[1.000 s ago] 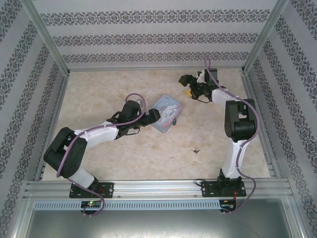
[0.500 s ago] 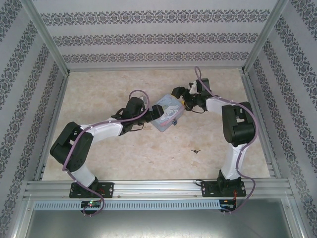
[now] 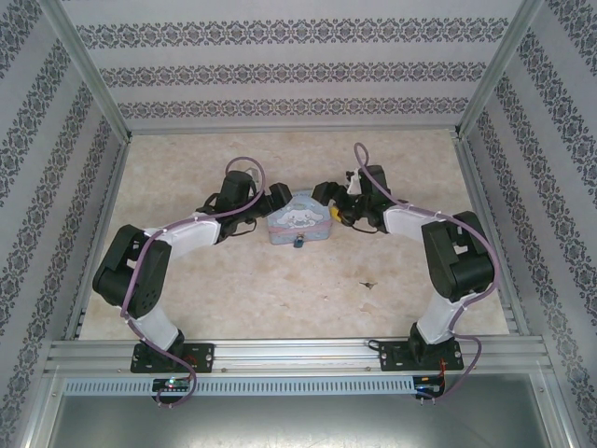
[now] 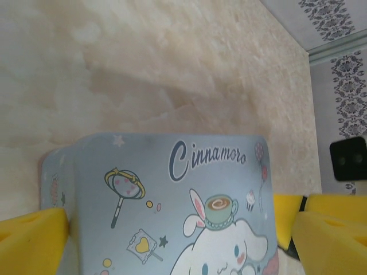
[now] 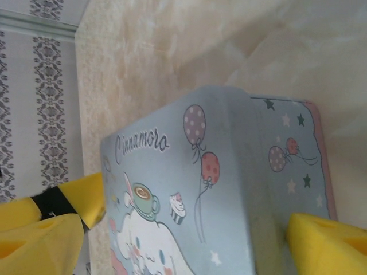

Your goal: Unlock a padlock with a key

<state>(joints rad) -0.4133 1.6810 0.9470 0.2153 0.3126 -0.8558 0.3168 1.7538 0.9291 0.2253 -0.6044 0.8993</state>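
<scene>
Both arms have closed in on the tin box (image 3: 300,220), now squared up on the table (image 3: 280,303). Left claw (image 3: 278,211) spans it full-width, not clamping; right claw (image 3: 329,213) straddles it, spread slack. Padlock (image 3: 298,243) hangs off its near face. Hazard: pads (image 4: 330,238) straddle opposite ends; closing may clash, tipping the tin.

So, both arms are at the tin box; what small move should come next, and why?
Probably close the right fingers on the tin box, to steady it. They stand on both sides of it, the left fingers are open around its other end, and the padlock hangs loose on its near side. A firmly held box makes the lock easier to handle.
</scene>
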